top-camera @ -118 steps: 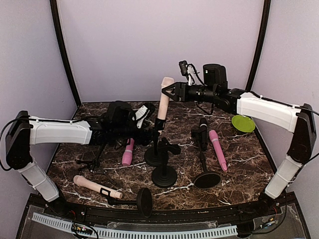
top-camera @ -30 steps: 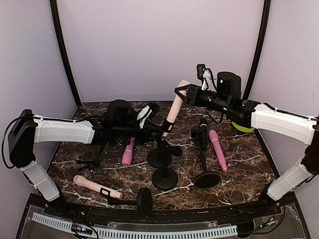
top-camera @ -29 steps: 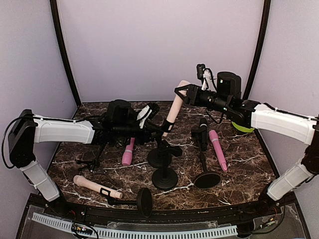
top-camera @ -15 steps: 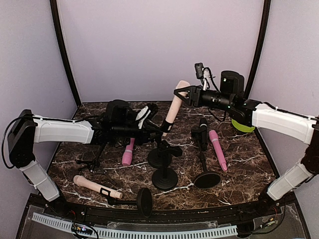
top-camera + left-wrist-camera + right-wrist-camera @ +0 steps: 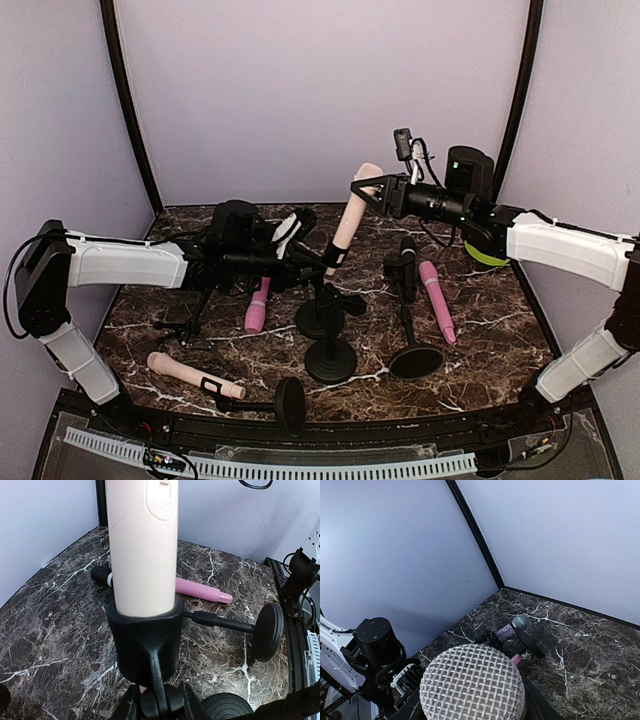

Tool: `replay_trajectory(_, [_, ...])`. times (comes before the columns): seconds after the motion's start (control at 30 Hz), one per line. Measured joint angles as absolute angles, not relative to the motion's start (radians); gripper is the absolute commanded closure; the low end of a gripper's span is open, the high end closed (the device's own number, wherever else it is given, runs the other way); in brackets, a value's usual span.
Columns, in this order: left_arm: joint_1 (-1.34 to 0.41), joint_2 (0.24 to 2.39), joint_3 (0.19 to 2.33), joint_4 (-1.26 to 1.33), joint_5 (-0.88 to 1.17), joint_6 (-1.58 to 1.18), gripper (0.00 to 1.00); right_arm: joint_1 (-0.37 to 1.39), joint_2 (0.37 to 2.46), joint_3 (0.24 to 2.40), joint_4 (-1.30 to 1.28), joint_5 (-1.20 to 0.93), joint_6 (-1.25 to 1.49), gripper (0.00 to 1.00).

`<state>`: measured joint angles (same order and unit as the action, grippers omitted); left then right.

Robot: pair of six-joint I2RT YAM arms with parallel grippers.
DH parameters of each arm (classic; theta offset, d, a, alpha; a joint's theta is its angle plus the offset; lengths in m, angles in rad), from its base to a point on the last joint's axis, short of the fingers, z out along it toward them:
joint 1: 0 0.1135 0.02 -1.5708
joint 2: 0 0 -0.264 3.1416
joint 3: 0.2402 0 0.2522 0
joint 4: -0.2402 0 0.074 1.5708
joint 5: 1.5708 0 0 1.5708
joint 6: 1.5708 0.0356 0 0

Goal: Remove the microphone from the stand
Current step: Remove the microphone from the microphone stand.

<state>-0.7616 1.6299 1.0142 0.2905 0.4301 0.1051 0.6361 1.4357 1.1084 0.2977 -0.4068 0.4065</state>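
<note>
Microphone [image 5: 347, 215] seated tilted in stand [image 5: 145, 640], extraction step. Right hand [image 5: 362, 186] clamped on its head; left hand [image 5: 320, 262] narrow, pinching stand. Next: pull out along handle axis.

Bright, even, diffuse light; only soft shadows on the dark marble table [image 5: 490, 310]; all three views sharp.

Top: high and far back, looking down across the table [image 5: 500, 330]. Both wrists: very close on the cream microphone [image 5: 142, 545], also seen from the top.
</note>
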Motion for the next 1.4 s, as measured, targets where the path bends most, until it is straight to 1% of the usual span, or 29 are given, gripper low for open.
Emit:
replay_trajectory(0.3, [-0.760, 1.630, 1.013, 0.299, 0.430, 0.097, 1.00, 0.654, 1.411, 1.109, 0.218, -0.247, 0.513, 0.87])
replay_trajectory(0.5, [-0.759, 1.630, 1.010, 0.304, 0.430, 0.096, 1.00, 0.659, 1.409, 1.109, 0.208, -0.213, 0.537, 0.86])
replay_trajectory(0.67, [-0.759, 1.630, 1.007, 0.309, 0.431, 0.097, 1.00, 0.654, 1.409, 1.113, 0.208, -0.253, 0.505, 0.87])
replay_trajectory(0.77, [-0.760, 1.630, 1.005, 0.311, 0.431, 0.098, 1.00, 0.639, 1.409, 1.114, 0.209, -0.307, 0.483, 0.88])
replay_trajectory(1.13, [-0.762, 1.625, 0.986, 0.370, 0.432, 0.098, 1.00, 0.548, 1.409, 1.106, 0.238, -0.525, 0.509, 0.87])
replay_trajectory(1.27, [-0.762, 1.623, 0.981, 0.377, 0.433, 0.098, 1.00, 0.545, 1.409, 1.105, 0.243, -0.538, 0.506, 0.88])
replay_trajectory(1.4, [-0.762, 1.623, 0.979, 0.384, 0.431, 0.097, 1.00, 0.546, 1.409, 1.114, 0.209, -0.504, 0.514, 0.88])
